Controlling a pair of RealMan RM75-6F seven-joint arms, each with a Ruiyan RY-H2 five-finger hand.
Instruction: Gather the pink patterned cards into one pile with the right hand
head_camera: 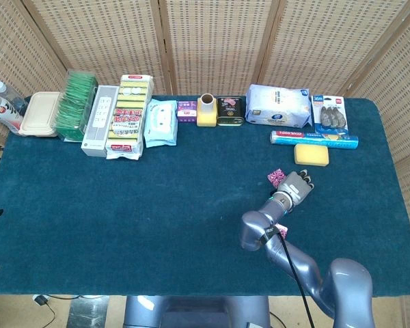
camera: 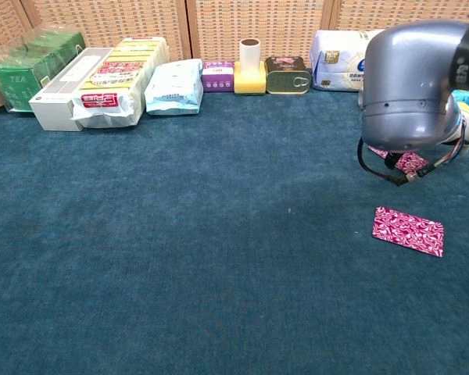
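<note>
Head view looks down from high; chest view sits low, facing the screen-side table (head_camera: 89, 205) edge.

Right hand (head_camera: 295, 188) fingers (head_camera: 302, 179) resting against pink card (head_camera: 277, 178) on teal table (head_camera: 123, 205).

The right hand (head_camera: 294, 190) lies on the table (head_camera: 123, 205), right of centre, touching the far card (head_camera: 277, 178). The near card (camera: 408, 230) lies apart, in front of it. Packages line the table's back edge.
</note>
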